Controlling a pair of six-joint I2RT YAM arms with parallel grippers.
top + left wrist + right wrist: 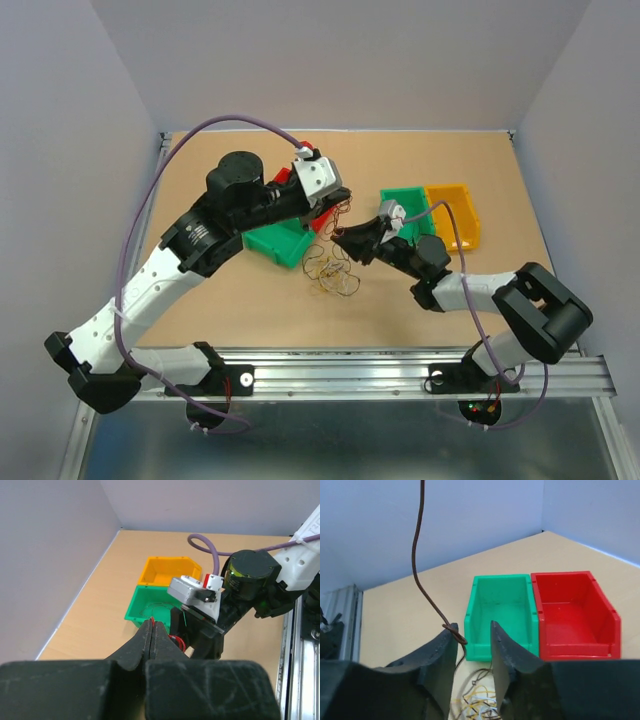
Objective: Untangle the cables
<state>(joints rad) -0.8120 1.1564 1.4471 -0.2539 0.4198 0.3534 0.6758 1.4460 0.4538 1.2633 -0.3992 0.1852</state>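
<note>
Left arm (150,290) and right arm (470,290) pair white shells with black joint housings. A purple cable (215,556) runs along each. The fingers (134,651) are black, tapered and scuffed. A silver block (186,591) tops the right wrist; lights (482,408) at its base (450,378) look red and green, perhaps.

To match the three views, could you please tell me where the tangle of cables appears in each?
Top external: the cables at picture centre, just below the right end effector.
Left wrist: only red strands, beside the shut left end effector.
Right wrist: bottom centre, between the fingers; one dark strand rises.
Shared landmark: the right end effector, in all three.
</note>
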